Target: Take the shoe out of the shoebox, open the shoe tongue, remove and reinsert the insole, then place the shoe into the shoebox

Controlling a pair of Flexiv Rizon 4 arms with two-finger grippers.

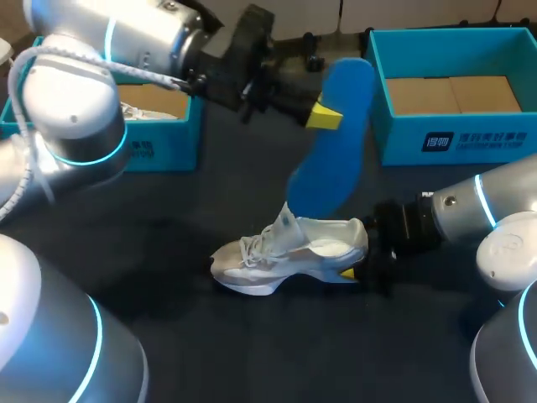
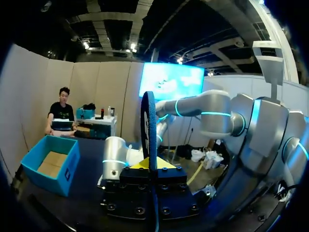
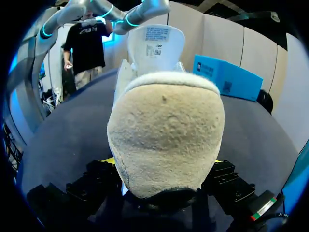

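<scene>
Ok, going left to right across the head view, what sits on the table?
Left shoebox → white shoe → right shoebox. The blue insole, held up by the left gripper, overlaps the shoe, so it is left out.

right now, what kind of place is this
Likely a robot test bench: a table with two blue shoeboxes, my left gripper holding a blue insole, my right gripper gripping a white shoe.
</scene>
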